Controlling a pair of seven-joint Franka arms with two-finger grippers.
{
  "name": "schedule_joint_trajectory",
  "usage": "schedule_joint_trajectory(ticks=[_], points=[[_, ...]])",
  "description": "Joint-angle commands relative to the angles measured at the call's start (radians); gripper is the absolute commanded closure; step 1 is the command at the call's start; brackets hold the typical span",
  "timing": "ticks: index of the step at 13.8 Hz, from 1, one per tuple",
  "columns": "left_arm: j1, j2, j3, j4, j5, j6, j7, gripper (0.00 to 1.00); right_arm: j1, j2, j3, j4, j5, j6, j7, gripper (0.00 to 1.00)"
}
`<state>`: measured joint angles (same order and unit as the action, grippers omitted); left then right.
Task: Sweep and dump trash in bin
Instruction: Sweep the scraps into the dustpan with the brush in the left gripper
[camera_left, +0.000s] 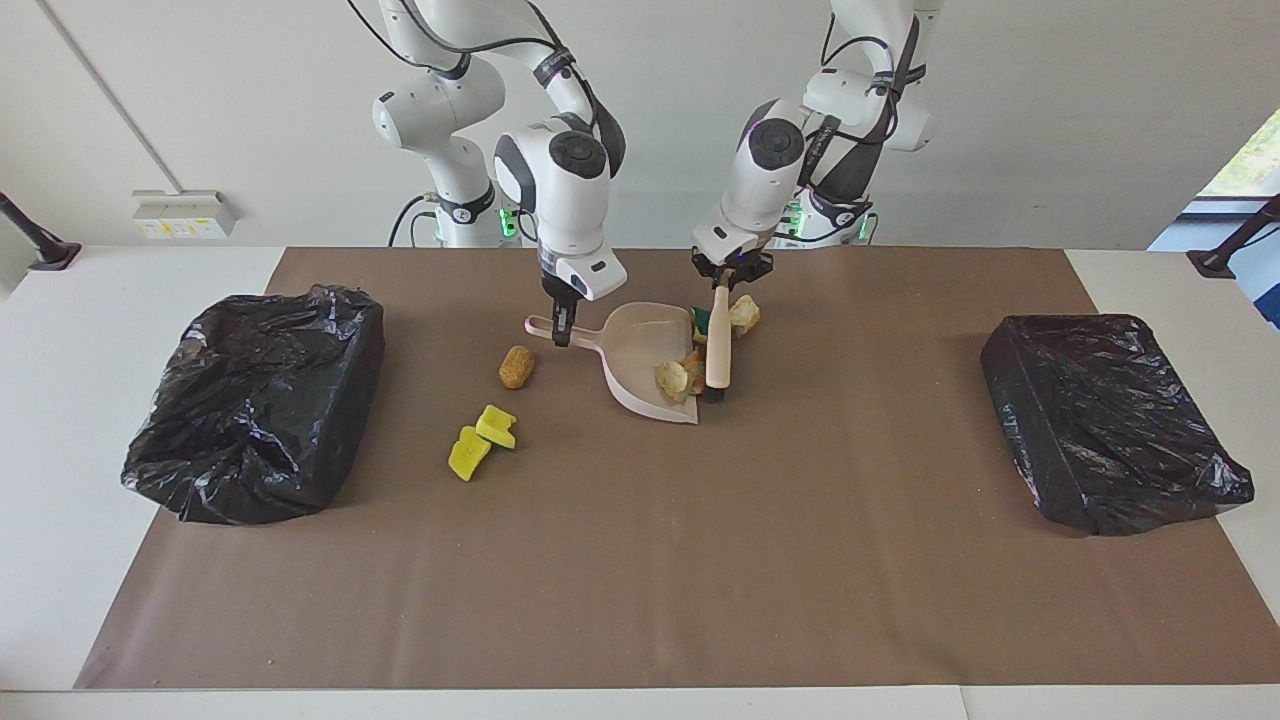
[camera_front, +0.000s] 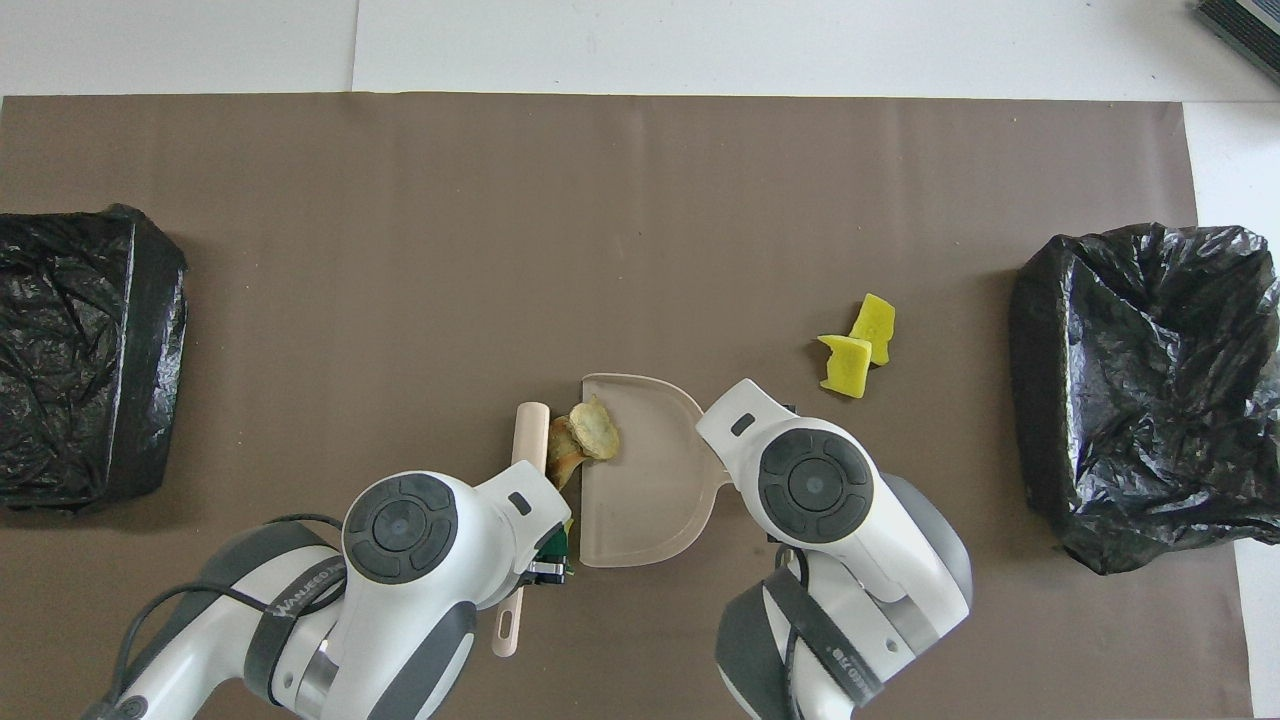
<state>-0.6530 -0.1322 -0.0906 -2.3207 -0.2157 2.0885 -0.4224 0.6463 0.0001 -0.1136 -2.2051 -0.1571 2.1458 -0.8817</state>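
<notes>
Facing view shows the right gripper (camera_left: 562, 335) clamped on the handle of the pale pink plastic dustpan (camera_left: 645, 362), pinning its open lip flat to the brown paper table cover (camera_left: 640, 560), evidently so scraps can slide in rather than under. The left gripper (camera_left: 722, 280) is closed on the handle of the pale pink brush with dark bristles (camera_left: 717, 350), which lies along the pan's mouth, at 3 o'clock from the pan in this view, bristle end down on the cover. A crinkled tan bread-like lump (camera_left: 671, 379) sits just inside the lip, with a browner lump (camera_left: 693, 364) touching the brush beside it. A green-and-yellow sponge scrap (camera_left: 700, 319) and another tan lump (camera_left: 744, 313) lie at the brush's handle end; whether they are in the pan cannot be told. Unswept: a brown oval lump (camera_left: 516, 366) at 9 o'clock from the pan, and two bright yellow sponge chunks (camera_left: 482, 438) at 7 o'clock. Two black-bagged bins stand at either end, one at the right arm's end (camera_left: 255, 400), one at the left arm's end (camera_left: 1110, 420). Judgement: sweeping is partly done, dumping not begun; the bin nearest the dustpan arm is the likelier target.
</notes>
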Motion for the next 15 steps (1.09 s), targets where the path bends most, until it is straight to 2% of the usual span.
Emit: schedule_joint_trajectory(ticks=[1,4,7,9,12,15], points=[[-0.051,0.052,0.015,0.093,-0.014,-0.002,0.011,1.0,-0.019,0.001,0.003,-0.015,-0.024,0.042,-0.025,1.0],[-0.04,0.036,0.025,0.148,-0.014,-0.054,-0.021,1.0,-0.022,0.003,0.005,-0.015,-0.024,0.046,-0.028,1.0],[0.027,-0.029,0.032,0.164,-0.001,-0.194,-0.096,1.0,-0.019,0.017,0.005,-0.015,-0.024,0.054,-0.043,1.0],[0.081,-0.043,0.032,0.158,0.015,-0.301,-0.188,1.0,-0.022,0.02,0.005,-0.015,-0.024,0.062,-0.074,1.0],[0.124,-0.105,0.032,0.088,0.074,-0.398,-0.274,1.0,-0.013,0.049,0.005,-0.013,-0.024,0.088,-0.08,1.0],[0.122,-0.205,0.029,-0.037,0.098,-0.4,-0.335,1.0,-0.016,0.052,0.005,-0.011,-0.024,0.088,-0.098,1.0]])
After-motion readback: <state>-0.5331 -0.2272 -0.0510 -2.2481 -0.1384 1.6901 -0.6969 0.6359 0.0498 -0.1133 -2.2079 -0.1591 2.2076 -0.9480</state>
